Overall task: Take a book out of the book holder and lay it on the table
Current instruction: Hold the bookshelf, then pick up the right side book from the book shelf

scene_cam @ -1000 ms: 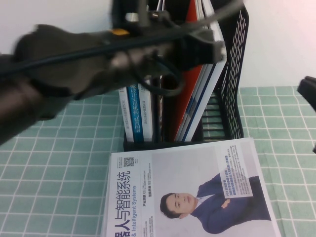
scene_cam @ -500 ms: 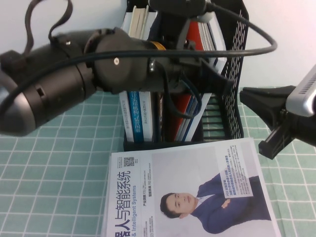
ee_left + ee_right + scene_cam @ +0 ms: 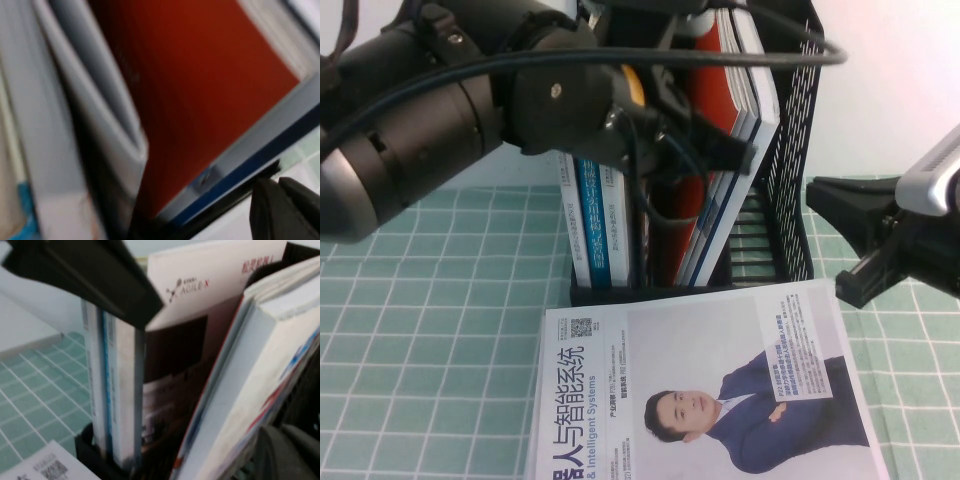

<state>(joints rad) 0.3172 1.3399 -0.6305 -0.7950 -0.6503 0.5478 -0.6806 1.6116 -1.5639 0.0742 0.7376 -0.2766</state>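
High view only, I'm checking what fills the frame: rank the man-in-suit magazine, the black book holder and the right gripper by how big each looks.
1. Man-in-suit magazine, flat on the table nearest the camera, which inflates it.
2. Book holder, partly hidden by the left arm.
3. Right gripper, shut, at the right edge.

Red-covered magazine among pale books

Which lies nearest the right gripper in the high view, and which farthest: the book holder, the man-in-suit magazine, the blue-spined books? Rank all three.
From the right gripper, shut, at the table's right:
1. Book holder, its perforated wall just left.
2. Man-in-suit magazine, flat on the table in front; nearly as close.
3. Blue-spined books, the holder's far left slot.
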